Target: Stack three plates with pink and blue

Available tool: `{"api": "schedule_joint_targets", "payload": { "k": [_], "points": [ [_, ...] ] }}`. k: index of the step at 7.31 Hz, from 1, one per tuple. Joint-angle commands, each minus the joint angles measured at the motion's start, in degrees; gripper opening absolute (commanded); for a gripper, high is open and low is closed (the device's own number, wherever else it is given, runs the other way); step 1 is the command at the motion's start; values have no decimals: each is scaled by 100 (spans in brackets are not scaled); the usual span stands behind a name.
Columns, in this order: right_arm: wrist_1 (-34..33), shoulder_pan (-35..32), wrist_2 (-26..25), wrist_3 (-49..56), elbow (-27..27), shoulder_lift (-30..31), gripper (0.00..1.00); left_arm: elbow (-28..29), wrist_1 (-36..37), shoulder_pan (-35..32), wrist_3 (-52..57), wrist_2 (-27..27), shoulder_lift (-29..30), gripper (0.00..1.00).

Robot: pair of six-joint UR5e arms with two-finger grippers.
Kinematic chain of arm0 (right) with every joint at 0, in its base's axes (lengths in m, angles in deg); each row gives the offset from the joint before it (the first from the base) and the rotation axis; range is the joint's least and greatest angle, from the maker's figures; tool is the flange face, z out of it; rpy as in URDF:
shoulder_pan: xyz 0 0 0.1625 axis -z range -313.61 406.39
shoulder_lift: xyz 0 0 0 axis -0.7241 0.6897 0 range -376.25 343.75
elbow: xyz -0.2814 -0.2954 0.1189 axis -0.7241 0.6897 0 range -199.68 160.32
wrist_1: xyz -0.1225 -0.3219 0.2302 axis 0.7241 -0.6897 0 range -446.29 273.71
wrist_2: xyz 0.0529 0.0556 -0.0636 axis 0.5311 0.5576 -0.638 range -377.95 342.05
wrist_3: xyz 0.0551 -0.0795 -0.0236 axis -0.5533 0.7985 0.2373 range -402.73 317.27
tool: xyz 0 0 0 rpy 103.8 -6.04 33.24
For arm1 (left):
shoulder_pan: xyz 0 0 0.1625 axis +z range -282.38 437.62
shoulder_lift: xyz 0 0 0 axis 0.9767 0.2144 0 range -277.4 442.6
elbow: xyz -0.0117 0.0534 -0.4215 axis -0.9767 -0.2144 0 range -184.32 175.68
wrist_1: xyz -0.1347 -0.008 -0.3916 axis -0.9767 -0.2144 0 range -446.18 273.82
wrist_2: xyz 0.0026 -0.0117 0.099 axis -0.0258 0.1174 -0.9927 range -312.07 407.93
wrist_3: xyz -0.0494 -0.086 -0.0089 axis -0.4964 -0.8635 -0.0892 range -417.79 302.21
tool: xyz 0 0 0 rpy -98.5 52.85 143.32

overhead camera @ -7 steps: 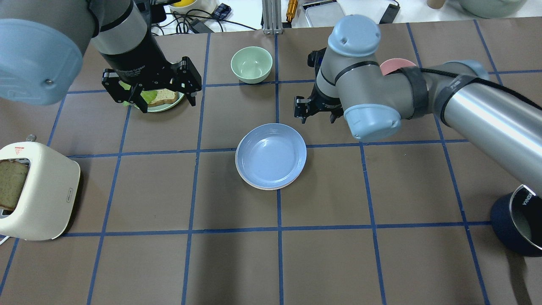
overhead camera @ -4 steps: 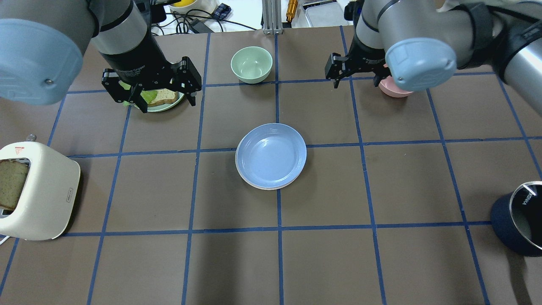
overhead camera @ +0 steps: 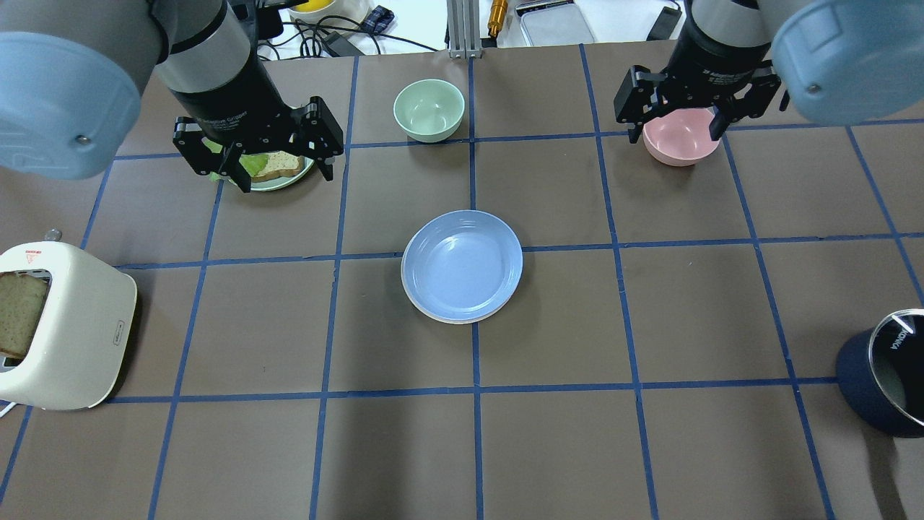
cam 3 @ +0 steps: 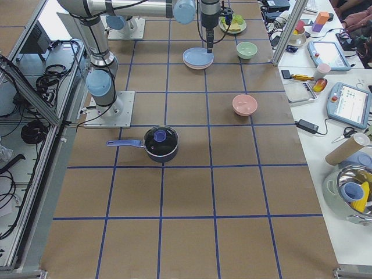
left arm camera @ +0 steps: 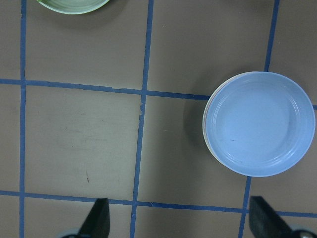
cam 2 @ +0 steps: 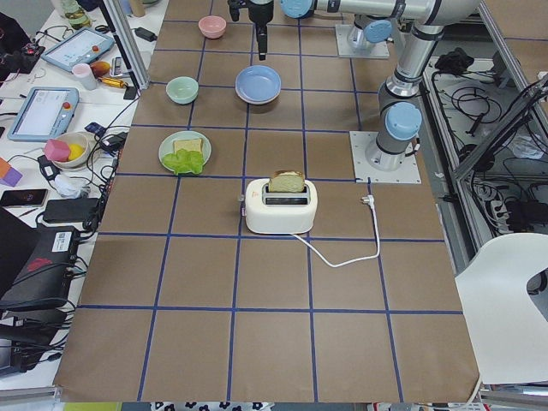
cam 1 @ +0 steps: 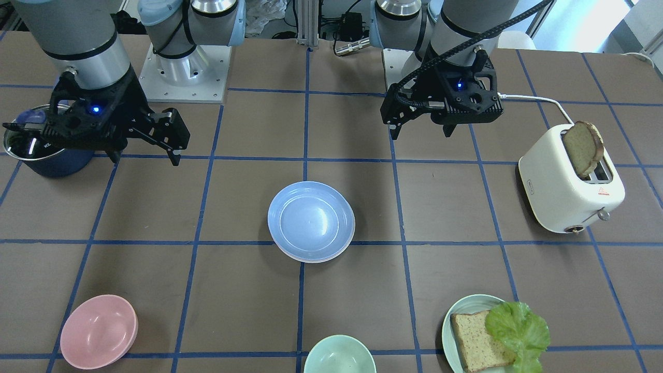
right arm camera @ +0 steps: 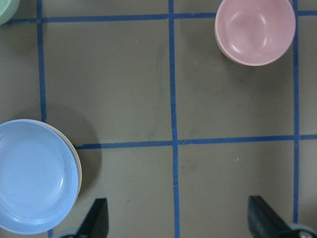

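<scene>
1. Front-facing view: the blue plate [cam 1: 311,220] lay topmost at the centre of the bench [cam 1: 518,269]. The lower plates [cam 1: 316,260] showed only as pale rims at six o'clock. The stack looked slightly offset, so a nudge could slide it apart. The left gripper [cam 1: 422,133] and the right gripper [cam 1: 145,155] both hung released and empty.
2. Overhead view: the right gripper hovered over bare table beside the pink bowl [overhead camera: 682,148], at two o'clock from the blue plate. A descent there would likely meet bare table.
3. Left side view: the left gripper hung above the green plate [cam 2: 184,150] of bread, so a drop could crush the food.
4. Right side view: the colours under the blue plate were too small to tell.
5. Left wrist view: the fingers stood apart with nothing between them, and the blue plate lay at three o'clock.
6. Right wrist view: the fingers were spread and the blue plate lay at eight o'clock. A sweep that way could knock the stack.
</scene>
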Motion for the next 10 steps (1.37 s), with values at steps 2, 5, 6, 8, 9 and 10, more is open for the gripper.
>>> {"api": "schedule_joint_targets", "payload": {
  "k": [2,5,6,8,9,10],
  "points": [
    [530,95,202,178,-259,634,100,0,-17,0,9,-16,-6,100],
    [435,95,185,221,-436,670,100,-9,-35,9,61,-8,20,100],
    [426,94,202,222,-427,670,100,-9,-52,9,392,1,20,100],
    [-203,85,176,222,-427,627,100,-9,-88,-9,448,-16,11,100],
    [-137,103,167,213,-436,609,100,43,-183,0,448,-8,-6,100],
    [-137,103,167,213,-445,609,100,70,-298,9,457,10,-6,100]
  ]
}}
